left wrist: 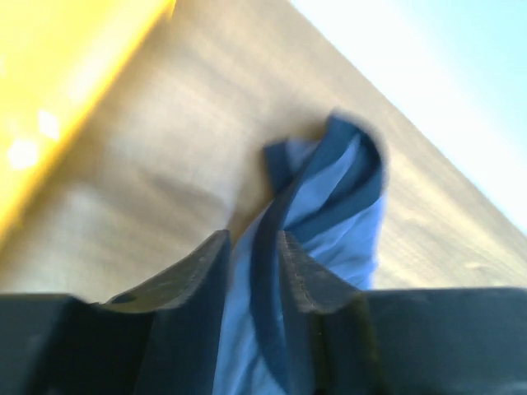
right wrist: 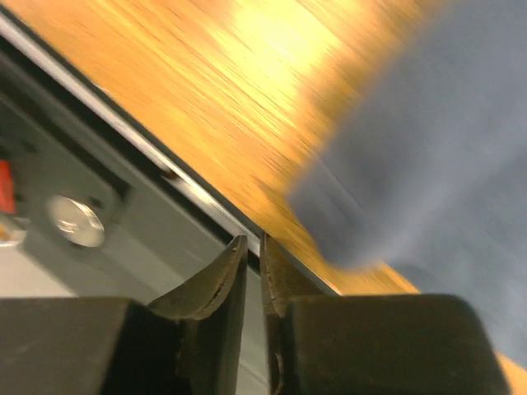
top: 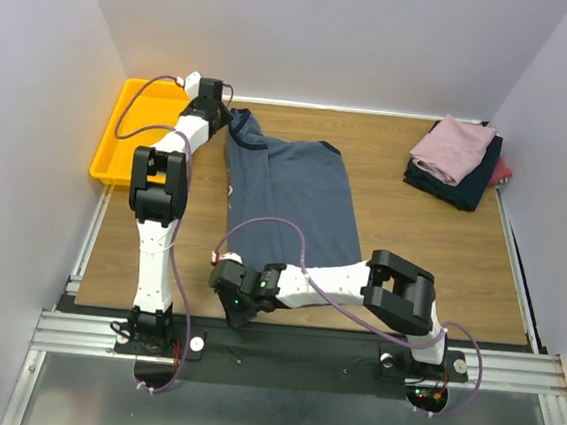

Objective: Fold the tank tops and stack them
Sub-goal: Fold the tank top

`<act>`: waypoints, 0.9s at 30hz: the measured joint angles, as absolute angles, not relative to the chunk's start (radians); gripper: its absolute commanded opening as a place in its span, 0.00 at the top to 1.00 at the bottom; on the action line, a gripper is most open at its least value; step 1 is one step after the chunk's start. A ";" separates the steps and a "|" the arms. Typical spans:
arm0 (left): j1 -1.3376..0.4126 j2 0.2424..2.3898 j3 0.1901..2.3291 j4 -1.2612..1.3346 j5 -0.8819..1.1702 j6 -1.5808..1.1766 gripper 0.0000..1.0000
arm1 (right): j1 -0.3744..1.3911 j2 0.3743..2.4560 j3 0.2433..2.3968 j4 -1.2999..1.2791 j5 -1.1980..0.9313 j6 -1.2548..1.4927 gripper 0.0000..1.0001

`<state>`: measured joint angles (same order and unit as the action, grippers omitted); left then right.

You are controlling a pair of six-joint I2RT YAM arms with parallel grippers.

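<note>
Strap of slate-blue tank top (left wrist: 329, 206) between left tool (left wrist: 251, 255) fingers

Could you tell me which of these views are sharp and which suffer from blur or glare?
Top external: sharp, evenly lit. Left wrist: smeared, the yellow plastic tray washed out; the slate-blue tank top's strap soft-edged. Right wrist: heavy motion blur, glare on the wooden table.

A lab test cell: plain white walls (top: 321, 35) box a wooden desk (top: 411, 245) on aluminium rails (top: 300, 353).
</note>
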<state>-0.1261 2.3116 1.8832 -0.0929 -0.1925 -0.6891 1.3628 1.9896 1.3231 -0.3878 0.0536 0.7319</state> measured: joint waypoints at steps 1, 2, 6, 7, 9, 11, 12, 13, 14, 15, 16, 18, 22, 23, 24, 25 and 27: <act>-0.115 2.312 1.896 -0.086 -0.176 -0.675 0.46 | 1.352 2.009 1.349 -0.381 0.020 0.728 0.64; -0.110 2.312 1.908 -0.084 -0.160 -0.659 0.44 | 1.345 2.018 1.363 -0.378 -0.004 0.725 0.59; -0.083 2.290 1.949 -0.054 -0.067 -0.600 0.42 | 1.332 2.004 1.387 -0.348 0.017 0.681 0.31; -0.082 2.276 1.949 -0.054 -0.051 -0.593 0.42 | 1.319 1.993 1.386 -0.342 0.030 0.672 0.29; -0.085 2.226 1.923 -0.041 -0.018 -0.590 0.42 | 1.292 1.948 1.370 -0.334 0.057 0.662 0.26; -0.096 2.156 1.873 -0.029 -0.003 -0.590 0.46 | 1.266 1.863 1.326 -0.333 0.093 0.658 0.27; -0.104 2.104 1.837 -0.025 -0.001 -0.593 0.47 | 1.257 1.825 1.309 -0.332 0.107 0.659 0.27; -0.115 2.047 1.794 -0.023 -0.004 -0.600 0.49 | 1.237 1.759 1.277 -0.325 0.125 0.659 0.27; -0.123 2.000 1.761 -0.020 -0.009 -0.604 0.51 | 1.224 1.698 1.250 -0.329 0.136 0.662 0.27; -0.133 1.955 1.728 -0.012 -0.019 -0.611 0.53 | 1.206 1.635 1.225 -0.329 0.144 0.662 0.27; -0.146 1.894 1.688 -0.016 -0.032 -0.618 0.57 | 1.173 1.579 1.203 -0.323 0.146 0.665 0.27; -0.170 1.809 1.622 -0.005 -0.065 -0.636 0.64 | 1.113 1.506 1.176 -0.314 0.147 0.666 0.27; -0.257 1.610 1.427 -0.012 -0.157 -0.682 0.75 | 0.988 1.446 1.129 -0.297 0.152 0.665 0.30; -0.281 1.578 1.381 -0.020 -0.177 -0.693 0.78 | 0.986 1.452 1.109 -0.297 0.144 0.666 0.31; -0.302 1.554 1.340 -0.029 -0.186 -0.704 0.80 | 0.987 1.456 1.095 -0.294 0.139 0.667 0.31; -0.324 1.535 1.288 -0.019 -0.192 -0.721 0.82 | 0.995 1.465 1.062 -0.290 0.131 0.673 0.32; -0.350 1.493 1.155 -0.020 -0.194 -0.750 0.85 | 1.004 1.478 1.002 -0.295 0.115 0.685 0.33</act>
<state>-0.3504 1.4929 1.1545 -0.0196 -0.1940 -0.7502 1.0042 1.4784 1.0016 -0.2947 0.1146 0.6853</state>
